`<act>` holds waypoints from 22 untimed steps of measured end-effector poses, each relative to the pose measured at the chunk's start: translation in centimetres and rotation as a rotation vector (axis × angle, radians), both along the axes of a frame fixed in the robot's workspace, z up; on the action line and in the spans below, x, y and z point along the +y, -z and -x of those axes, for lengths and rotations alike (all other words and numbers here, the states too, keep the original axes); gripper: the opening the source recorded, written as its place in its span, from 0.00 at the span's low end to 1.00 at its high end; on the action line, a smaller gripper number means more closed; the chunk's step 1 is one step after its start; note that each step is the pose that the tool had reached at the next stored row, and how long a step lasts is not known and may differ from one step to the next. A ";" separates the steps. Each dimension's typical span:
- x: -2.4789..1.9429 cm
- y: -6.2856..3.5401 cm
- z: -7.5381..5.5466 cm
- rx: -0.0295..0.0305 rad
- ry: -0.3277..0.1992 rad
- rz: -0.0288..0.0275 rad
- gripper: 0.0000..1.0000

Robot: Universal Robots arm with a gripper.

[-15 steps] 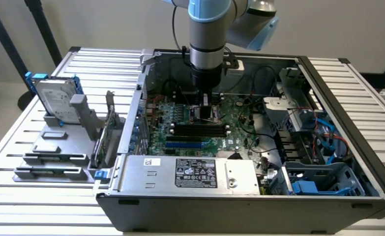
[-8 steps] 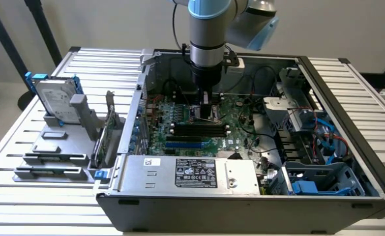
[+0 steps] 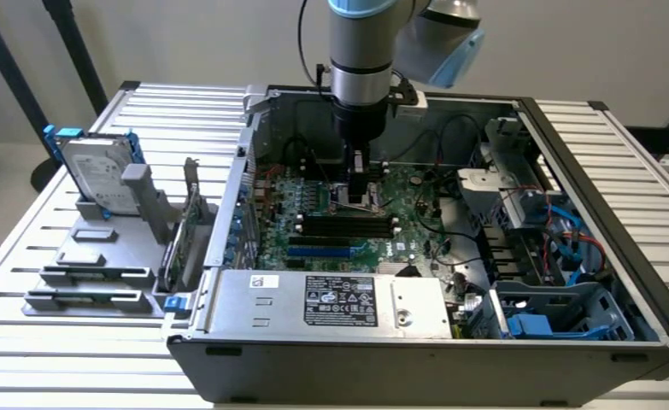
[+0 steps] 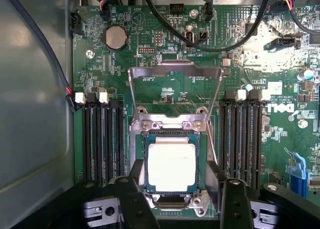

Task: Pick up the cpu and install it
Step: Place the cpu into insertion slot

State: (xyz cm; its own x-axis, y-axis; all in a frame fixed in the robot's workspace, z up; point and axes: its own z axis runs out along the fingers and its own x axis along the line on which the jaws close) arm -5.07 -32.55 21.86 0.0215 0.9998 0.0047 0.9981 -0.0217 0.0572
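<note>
Two black fingers (image 4: 234, 204) of the arm's gripper (image 4: 180, 201) stand wide apart, nothing held, straddling the small flat square silver-topped cpu (image 4: 171, 167), which sits in its socket on the green motherboard (image 4: 165, 91) btwn black RAM slots (image 4: 102, 139); beyond it, the bare-metal retention frame (image 4: 175, 70) is hinged up.

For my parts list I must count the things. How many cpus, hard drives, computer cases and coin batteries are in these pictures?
cpu: 1
hard drive: 1
case: 1
coin battery: 1
Total: 4
</note>
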 end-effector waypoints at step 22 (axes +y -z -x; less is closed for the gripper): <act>-0.15 -1.23 3.0 0.0339 0.000 -0.0053 0.11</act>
State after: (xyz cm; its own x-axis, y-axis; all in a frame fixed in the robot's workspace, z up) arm -8.06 -32.70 23.09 0.0216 0.9997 0.0093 0.9995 -0.0218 0.0233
